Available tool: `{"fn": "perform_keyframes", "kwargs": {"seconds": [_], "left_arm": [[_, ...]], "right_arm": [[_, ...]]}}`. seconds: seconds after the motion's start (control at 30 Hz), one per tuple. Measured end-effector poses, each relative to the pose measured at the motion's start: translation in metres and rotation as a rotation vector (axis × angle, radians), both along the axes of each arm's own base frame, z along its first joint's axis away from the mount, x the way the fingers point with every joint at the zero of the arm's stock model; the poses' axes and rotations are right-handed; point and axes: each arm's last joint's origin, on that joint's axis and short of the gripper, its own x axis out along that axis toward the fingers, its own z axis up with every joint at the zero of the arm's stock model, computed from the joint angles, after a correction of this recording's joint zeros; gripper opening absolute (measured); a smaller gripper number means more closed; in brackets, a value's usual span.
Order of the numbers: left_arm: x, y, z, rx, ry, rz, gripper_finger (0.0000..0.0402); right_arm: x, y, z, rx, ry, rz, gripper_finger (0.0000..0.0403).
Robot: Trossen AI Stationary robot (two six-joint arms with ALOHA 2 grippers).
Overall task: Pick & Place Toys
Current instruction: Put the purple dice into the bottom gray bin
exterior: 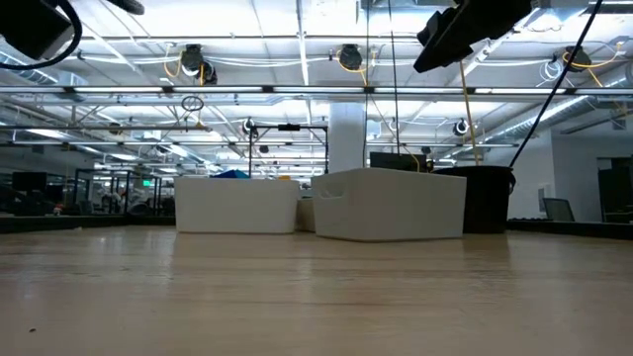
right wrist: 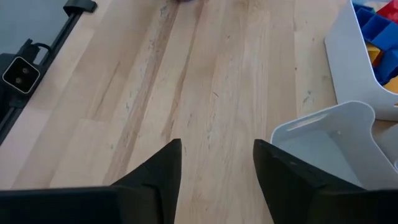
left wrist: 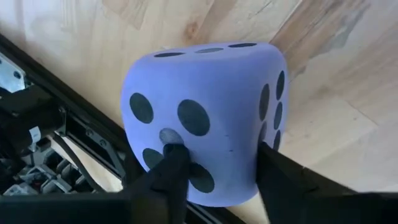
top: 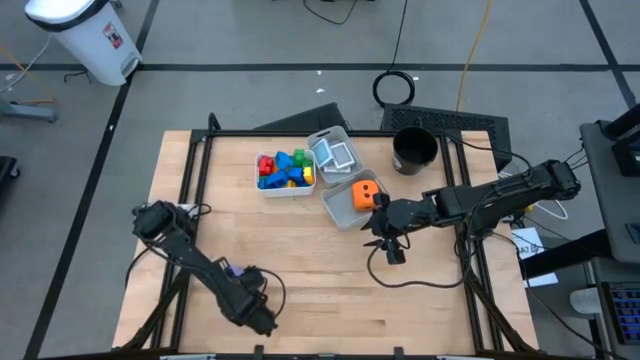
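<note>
While the left tool (left wrist: pixel 214 171) grips the purple die (left wrist: pixel 205 118) at the bench's (top: pixel 300 280) near edge, the bins lie toward one o'clock from it; the right tool (right wrist: pixel 217 165), fingers apart and empty, hovers beside the bin (top: pixel 340 208) holding the orange die (top: pixel 366 194); blocks (top: pixel 284 169) fill another bin (top: pixel 268 190); probably cards (top: pixel 336 153) in the third.

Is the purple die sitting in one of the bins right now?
No, the left gripper holds the purple die between its fingers over bare table wood, with no bin around it.
</note>
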Motion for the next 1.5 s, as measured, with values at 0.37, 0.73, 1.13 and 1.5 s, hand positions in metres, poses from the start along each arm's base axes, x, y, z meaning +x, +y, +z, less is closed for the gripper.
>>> {"fn": "perform_keyframes", "kwargs": {"seconds": [0.37, 0.73, 1.13, 1.5], "left_arm": [[0.002, 0.019, 0.035, 0.073, -0.229, -0.052, 0.0121], [0.015, 0.075, 0.130, 0.315, -0.984, -0.219, 0.0118], [0.100, 0.154, 0.146, 0.280, -1.204, -0.482, 0.0116], [0.136, 0.208, 0.087, 0.248, -0.992, -0.379, 0.0116]], "right_arm": [[-0.007, -0.002, 0.008, 0.025, -0.026, -0.014, 0.0171], [-0.043, -0.009, 0.046, 0.064, -0.199, -0.014, 0.0163], [-0.062, -0.013, 0.059, 0.073, -0.260, -0.011, 0.0160], [-0.066, -0.014, 0.057, 0.064, -0.227, -0.010, 0.0160]]}}
